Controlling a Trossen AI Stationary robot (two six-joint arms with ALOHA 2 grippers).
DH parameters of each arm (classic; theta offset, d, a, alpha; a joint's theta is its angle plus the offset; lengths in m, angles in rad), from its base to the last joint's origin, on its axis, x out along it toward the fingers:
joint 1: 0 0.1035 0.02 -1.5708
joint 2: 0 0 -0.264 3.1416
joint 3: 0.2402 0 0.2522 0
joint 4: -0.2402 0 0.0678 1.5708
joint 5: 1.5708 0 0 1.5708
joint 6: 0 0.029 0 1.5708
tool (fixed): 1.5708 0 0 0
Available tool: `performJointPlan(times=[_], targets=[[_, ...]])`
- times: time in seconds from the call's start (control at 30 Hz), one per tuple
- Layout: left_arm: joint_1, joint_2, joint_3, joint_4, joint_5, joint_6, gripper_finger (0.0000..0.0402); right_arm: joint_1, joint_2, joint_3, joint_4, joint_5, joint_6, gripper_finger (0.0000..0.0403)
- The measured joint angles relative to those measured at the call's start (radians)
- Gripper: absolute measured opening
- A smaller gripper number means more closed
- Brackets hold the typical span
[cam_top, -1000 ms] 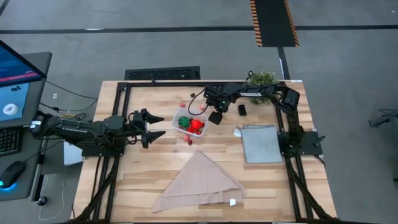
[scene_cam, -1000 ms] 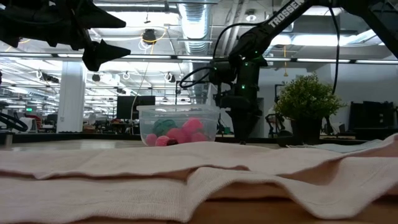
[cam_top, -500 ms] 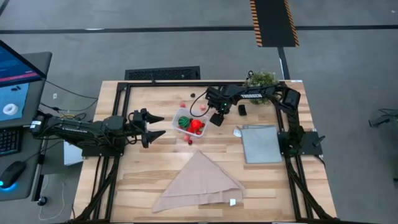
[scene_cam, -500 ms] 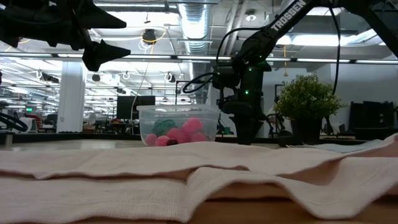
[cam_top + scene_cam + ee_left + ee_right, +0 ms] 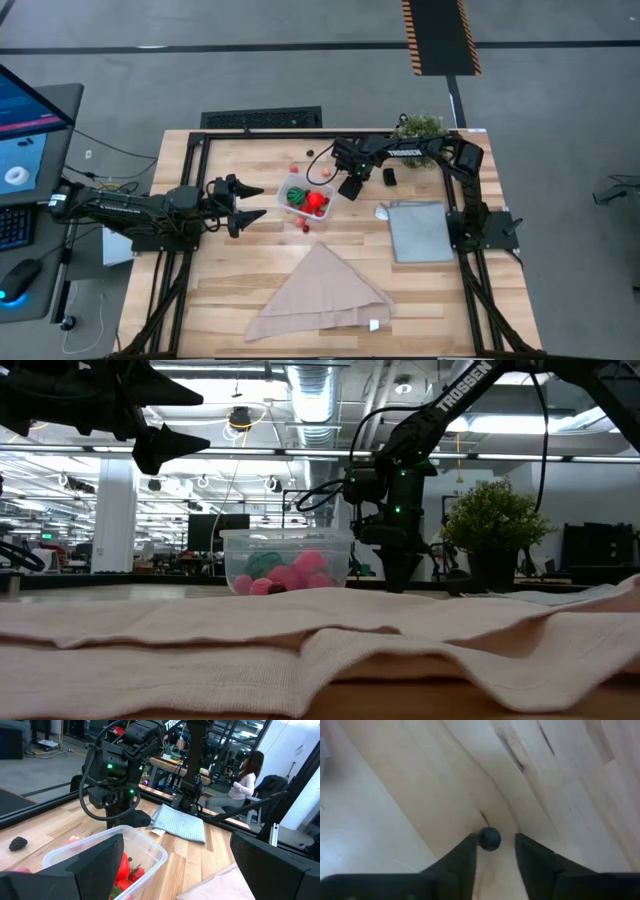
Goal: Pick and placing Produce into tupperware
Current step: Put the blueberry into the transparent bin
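The clear tupperware (image 5: 305, 197) stands mid-table holding a red pepper-like piece, a green striped ball and small berries, which show pink in the low view (image 5: 285, 575). My right gripper (image 5: 349, 190) is low at the tub's right side, pointing down. Its open fingers stand on either side of a small dark berry (image 5: 489, 839) that rests on the wood. The berry sits close by one fingertip (image 5: 470, 845); I cannot tell whether they touch. My left gripper (image 5: 252, 201) hangs open, raised, to the left of the tub (image 5: 115, 862).
Loose bits lie around the tub: red ones near its front (image 5: 303, 227), a red one (image 5: 294, 168) and a dark one (image 5: 310, 153) behind it. A folded grey cloth (image 5: 418, 230), a potted plant (image 5: 420, 128) and a beige cloth (image 5: 320, 290) are nearby. A person sits beyond the table (image 5: 245, 775).
My right gripper has moved down a little, closer to the wood. The left arm and the tub have kept still.
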Motion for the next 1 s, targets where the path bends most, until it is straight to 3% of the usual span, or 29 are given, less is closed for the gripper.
performJointPlan(times=[0.27,0.57,1.0], targets=[[0.0,0.0,0.0,0.0,0.0,0.001,0.0357,0.0,0.001,0.0,0.006,-0.002,-0.004,0.0078],[0.0,0.0,0.0,0.0,0.0,0.003,0.0357,0.0,0.002,0.003,0.004,-0.004,-0.019,0.0078],[0.0,0.0,0.0,-0.004,0.0,0.008,0.0358,-0.01,0.008,0.126,-0.078,-0.012,-0.037,0.0076]])
